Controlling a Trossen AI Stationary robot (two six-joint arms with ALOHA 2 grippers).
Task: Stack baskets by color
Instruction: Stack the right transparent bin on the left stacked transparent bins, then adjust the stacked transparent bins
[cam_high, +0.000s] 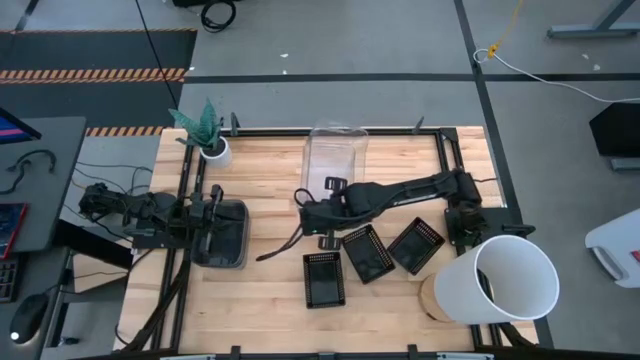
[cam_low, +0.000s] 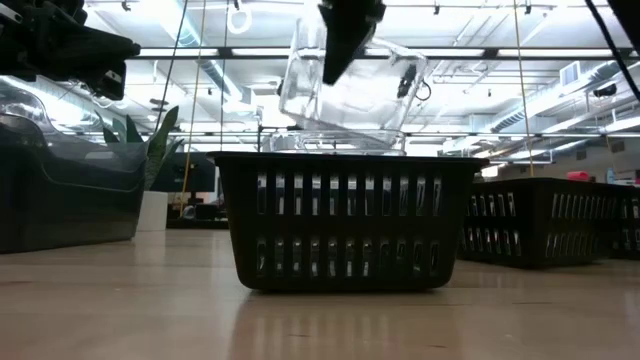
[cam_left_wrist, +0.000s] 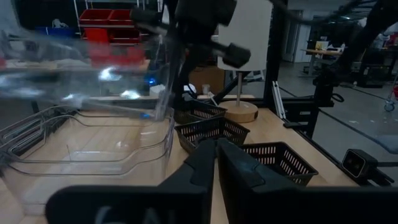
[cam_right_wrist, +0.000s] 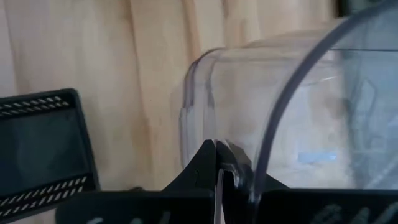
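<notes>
My right gripper (cam_high: 308, 212) reaches out over the table's middle and is shut on a clear bin (cam_low: 350, 95), which hangs tilted above the table. The rim of more clear plastic (cam_low: 335, 142) shows below it, behind a black mesh basket (cam_low: 345, 220). Three black baskets (cam_high: 323, 278) (cam_high: 368, 252) (cam_high: 415, 245) stand side by side on their bottoms near the front. At the left, my left gripper (cam_left_wrist: 215, 163) waits shut and level over the smoky grey trays (cam_high: 222, 235), nothing between its fingers. My right gripper pinches the clear bin's wall at its rim (cam_right_wrist: 214, 163), one finger inside the bin and one outside. The fingers come from above, slanting down. The bin is lifted clear of the table and tilted, hanging below the fingers.
A lamp with a big white shade stands at the front right. A small white pot with a green plant (cam_high: 212, 150) stands at the far left. Bare wood lies between the grey trays and the black baskets.
</notes>
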